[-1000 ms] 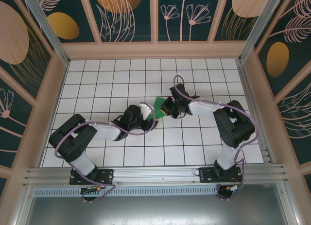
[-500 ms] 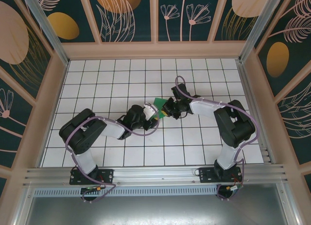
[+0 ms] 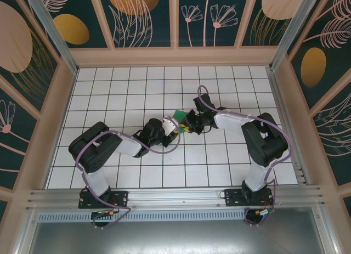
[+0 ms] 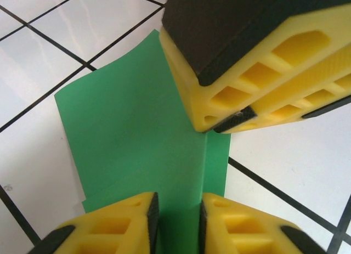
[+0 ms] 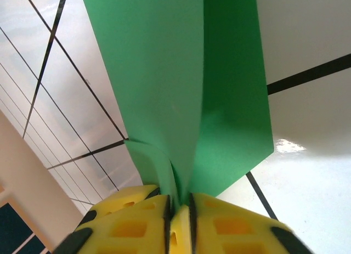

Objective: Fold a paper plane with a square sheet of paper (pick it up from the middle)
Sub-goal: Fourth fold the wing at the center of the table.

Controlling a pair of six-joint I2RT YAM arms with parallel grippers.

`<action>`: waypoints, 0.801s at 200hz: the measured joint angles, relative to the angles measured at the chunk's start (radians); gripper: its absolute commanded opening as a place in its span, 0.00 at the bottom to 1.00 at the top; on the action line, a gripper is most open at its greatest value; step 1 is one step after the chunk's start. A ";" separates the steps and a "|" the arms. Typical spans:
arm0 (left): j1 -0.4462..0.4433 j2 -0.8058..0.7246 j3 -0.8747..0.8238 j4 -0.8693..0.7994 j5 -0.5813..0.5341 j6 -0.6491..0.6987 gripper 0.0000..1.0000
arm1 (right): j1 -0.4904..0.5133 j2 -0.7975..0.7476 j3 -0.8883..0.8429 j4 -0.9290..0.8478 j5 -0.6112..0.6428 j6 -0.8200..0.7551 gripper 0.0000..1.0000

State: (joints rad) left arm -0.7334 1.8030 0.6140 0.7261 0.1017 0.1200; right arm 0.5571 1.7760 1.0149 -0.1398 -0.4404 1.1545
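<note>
The paper [image 4: 131, 139] is a small creased green shape near the middle of the worktop [image 3: 126, 89], where the two arms meet. Part of it lies flat on the white tiles, and one part stands up as a fold.

The right gripper [image 5: 178, 202] pinches this raised fold. In its wrist view the yellow fingers [image 5: 129, 224] are pressed together on the paper, and the green sheet spreads out from them in two sides, with a sharp crease running away from the grip. In the left wrist view the same gripper comes in from the upper right and its tips meet the paper at the end of the crease.

The left gripper [image 4: 178, 210] is at the opposite side of the paper, facing the right one. Its two fingers [image 4: 123, 224] stand close on each side of the fold, with only a narrow gap, and the green paper fills this gap. I cannot tell if the pads already press the paper or only stand beside it.
</note>
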 measured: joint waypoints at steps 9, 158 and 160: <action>0.000 0.002 0.000 0.002 0.004 0.000 0.24 | 0.000 0.000 0.000 0.000 0.000 -0.007 0.32; 0.000 0.005 -0.012 0.028 0.135 -0.370 0.13 | -0.080 -0.203 -0.166 0.145 0.048 -0.254 0.61; 0.000 0.005 -0.012 0.029 0.136 -0.378 0.13 | -0.081 -0.206 -0.173 0.151 0.047 -0.258 0.61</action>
State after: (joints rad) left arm -0.7334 1.8076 0.6022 0.7551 0.2375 -0.2584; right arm 0.4763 1.5700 0.8417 0.0109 -0.3939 0.8967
